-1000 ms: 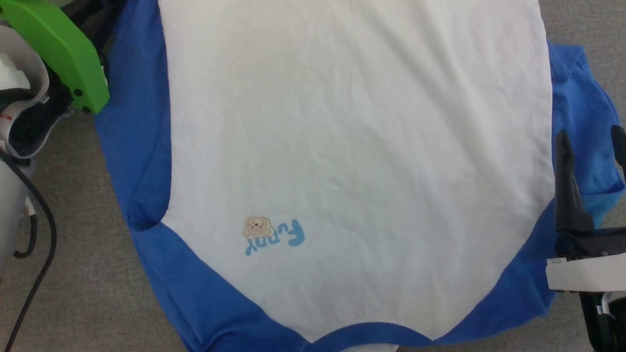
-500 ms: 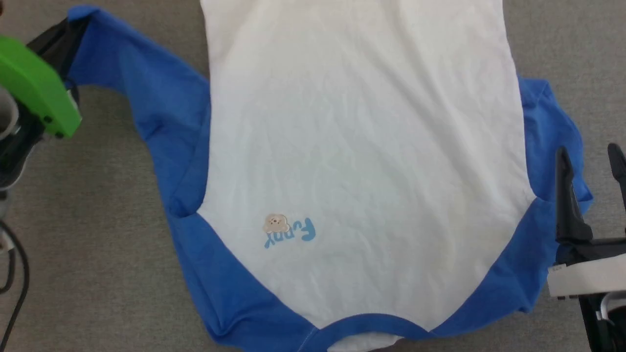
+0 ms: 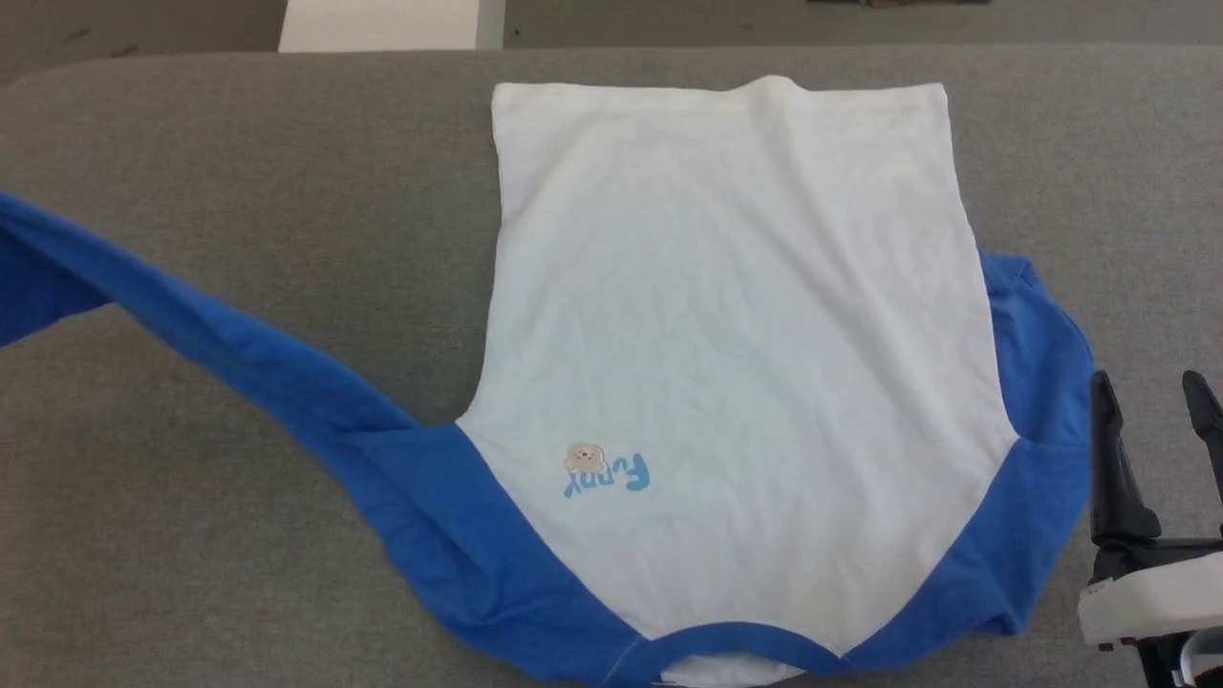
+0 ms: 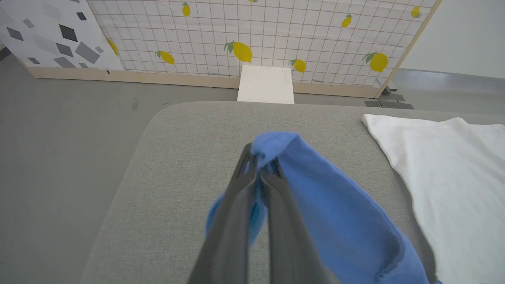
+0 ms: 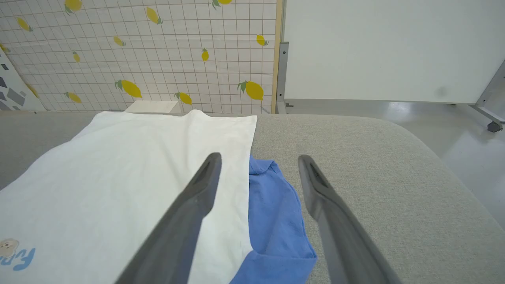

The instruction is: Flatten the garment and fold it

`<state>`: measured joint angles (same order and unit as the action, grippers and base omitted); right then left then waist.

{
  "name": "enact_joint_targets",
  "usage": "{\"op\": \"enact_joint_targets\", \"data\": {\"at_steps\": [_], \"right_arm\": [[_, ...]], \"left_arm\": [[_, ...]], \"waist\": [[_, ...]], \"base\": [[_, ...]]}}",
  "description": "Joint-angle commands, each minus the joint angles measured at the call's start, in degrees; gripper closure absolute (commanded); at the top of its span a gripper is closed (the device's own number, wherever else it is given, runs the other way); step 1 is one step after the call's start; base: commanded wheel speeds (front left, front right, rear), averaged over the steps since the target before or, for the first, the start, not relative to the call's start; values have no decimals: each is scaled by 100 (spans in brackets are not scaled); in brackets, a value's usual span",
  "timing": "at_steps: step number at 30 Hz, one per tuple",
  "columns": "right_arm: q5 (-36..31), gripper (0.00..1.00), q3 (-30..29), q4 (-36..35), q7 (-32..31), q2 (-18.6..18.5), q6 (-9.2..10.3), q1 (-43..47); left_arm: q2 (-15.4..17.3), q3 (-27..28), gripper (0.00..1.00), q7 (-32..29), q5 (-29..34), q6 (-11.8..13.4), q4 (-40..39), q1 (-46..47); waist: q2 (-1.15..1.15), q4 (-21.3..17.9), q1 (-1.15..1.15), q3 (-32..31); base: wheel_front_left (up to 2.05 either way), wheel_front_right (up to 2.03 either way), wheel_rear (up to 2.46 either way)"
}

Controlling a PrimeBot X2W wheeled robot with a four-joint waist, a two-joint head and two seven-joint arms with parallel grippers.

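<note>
The garment [image 3: 726, 315], white-bodied with blue sleeves, lies flat on the grey table [image 3: 239, 191], collar toward me and a small blue print [image 3: 607, 471] near it. Its left sleeve [image 3: 220, 354] stretches out to the left edge of the head view. In the left wrist view my left gripper [image 4: 260, 161] is shut on that sleeve's end [image 4: 335, 213], lifted high off the table. The right sleeve [image 3: 1037, 401] lies bunched against the body. My right gripper [image 3: 1151, 392] stands open just right of it, over the sleeve's edge [image 5: 272, 213], holding nothing.
A white box [image 3: 382, 24] stands on the floor beyond the table's far edge. A lemon-patterned partition [image 4: 256, 35] and a plain white panel [image 5: 386, 47] stand behind it. Bare grey table surface lies left and right of the garment.
My left gripper has shut on the left sleeve and drawn it out to the left. The head view has shifted to take in the table's far edge. The right gripper stays open.
</note>
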<state>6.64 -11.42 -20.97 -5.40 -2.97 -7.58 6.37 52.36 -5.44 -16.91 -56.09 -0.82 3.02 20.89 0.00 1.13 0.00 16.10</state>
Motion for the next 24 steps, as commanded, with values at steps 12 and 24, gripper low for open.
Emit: {"op": "enact_joint_targets", "data": {"at_steps": [12,24], "right_arm": [[69,0,-28,-6,-53,9,9,170],[92,0,-45,-64,-70,9,9,209]], "left_arm": [[553,950,100,-202,-565,478,-713,-1714],[559,1376,100,-488,-1006,693,-1453,-2372]], "waist": [[0,359,0,-594],[0,191,0,-621]], "base": [[0,0,0],[0,0,0]]}}
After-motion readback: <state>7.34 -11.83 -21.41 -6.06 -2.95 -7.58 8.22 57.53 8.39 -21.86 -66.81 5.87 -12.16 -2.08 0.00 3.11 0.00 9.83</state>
